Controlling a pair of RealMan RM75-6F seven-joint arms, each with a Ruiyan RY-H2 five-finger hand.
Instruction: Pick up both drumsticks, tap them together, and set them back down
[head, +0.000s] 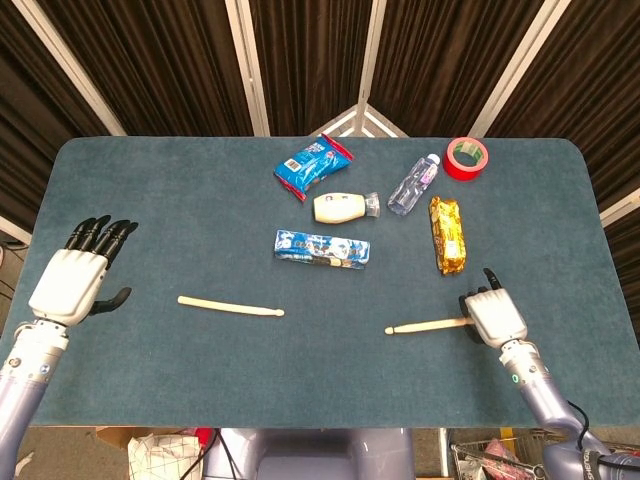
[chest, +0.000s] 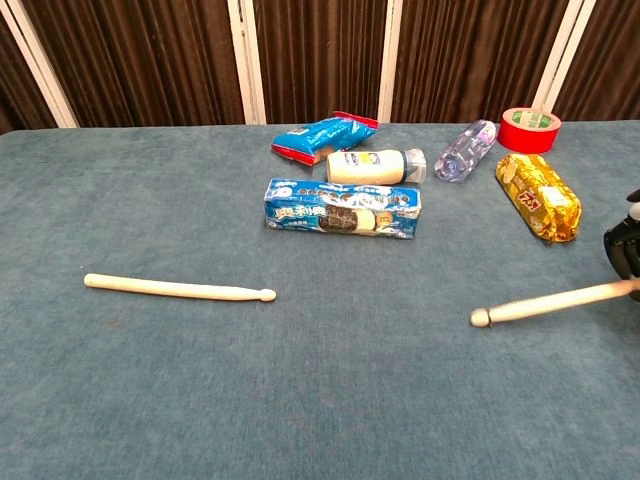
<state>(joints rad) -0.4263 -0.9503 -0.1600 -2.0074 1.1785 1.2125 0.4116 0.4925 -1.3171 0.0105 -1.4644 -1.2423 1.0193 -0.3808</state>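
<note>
One pale wooden drumstick (head: 230, 306) (chest: 180, 290) lies flat on the blue-green table, left of the middle, with its tip pointing right. My left hand (head: 75, 280) is well to its left near the table's left edge, holding nothing, fingers apart. My right hand (head: 495, 317) (chest: 626, 250) grips the butt of the second drumstick (head: 425, 325) (chest: 550, 302). That stick is low and its tip points left. Whether the tip touches the cloth I cannot tell.
Behind the sticks lie a blue cookie box (head: 322, 248), a blue snack bag (head: 313, 165), a small white bottle (head: 345, 207), a clear water bottle (head: 414, 183), a gold packet (head: 448, 234) and a red tape roll (head: 466, 157).
</note>
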